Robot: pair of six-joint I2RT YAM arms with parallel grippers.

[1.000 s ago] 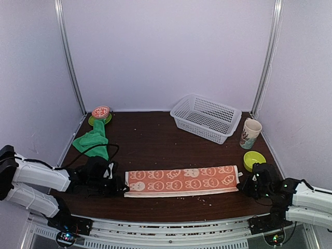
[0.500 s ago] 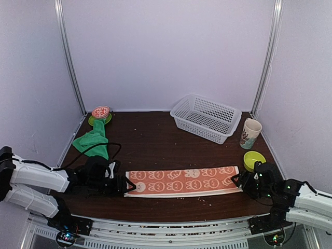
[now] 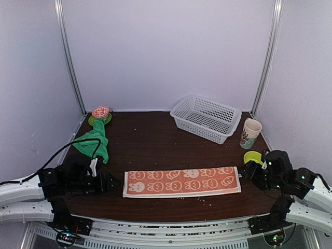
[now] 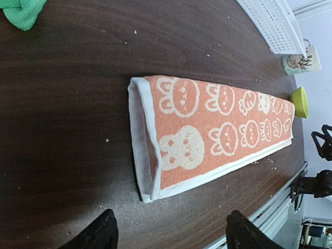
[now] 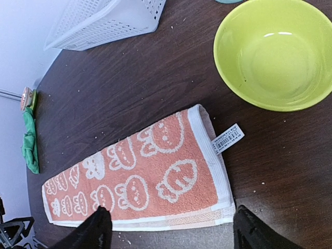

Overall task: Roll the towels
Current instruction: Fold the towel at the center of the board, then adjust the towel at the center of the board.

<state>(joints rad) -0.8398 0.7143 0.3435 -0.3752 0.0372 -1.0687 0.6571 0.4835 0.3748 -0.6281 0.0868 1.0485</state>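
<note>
The peach-orange towel [image 3: 181, 181], printed with white bunnies, is seen in the lower middle of the top view. It is laid flat on the dark table [image 3: 150, 145] as a long folded strip and is not rolled. The left gripper [image 4: 168, 239] is found at the lower left of that view, near the left short end of the strip but apart from it. Its fingers [image 4: 96, 236] are spread wide and nothing is gripped between them. The right gripper [image 5: 171, 236] is placed at the lower right, near the other short end, where a white label [image 5: 228, 138] sticks out. Its fingers are also held wide apart and are empty. The green towel [image 3: 92, 141] is lying crumpled at the left middle, well apart from the strip. A white basket [image 3: 207, 118] and a cup [image 3: 250, 133] are seen at the upper right. A yellow-green bowl [image 5: 275, 52] is standing just beside the right end of the strip.
</note>
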